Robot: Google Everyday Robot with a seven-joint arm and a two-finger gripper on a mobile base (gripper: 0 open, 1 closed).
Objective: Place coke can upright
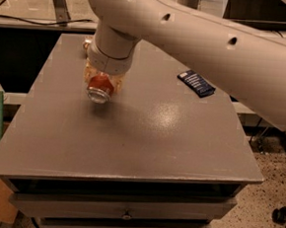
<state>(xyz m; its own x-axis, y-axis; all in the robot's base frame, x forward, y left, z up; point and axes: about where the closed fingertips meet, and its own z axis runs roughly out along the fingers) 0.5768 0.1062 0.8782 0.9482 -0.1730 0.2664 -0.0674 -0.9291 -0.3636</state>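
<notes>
The hand [102, 84], hanging from the pale arm over the left rear part of the grey rectangular tabletop [146, 141], was clamped around the red aluminium coke can [98, 92]. The can was tilted, its silver end facing forward and down, close over the surface. A flat dark blue packet [196, 83] lay well apart, nearer the tabletop's right edge.

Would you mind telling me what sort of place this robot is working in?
Probably a lab or workshop: a grey cabinet with drawers, a cable on the floor behind it, and a speckled floor with a caster. The gripper hangs over the cabinet's left side, shut on the coke can.
</notes>
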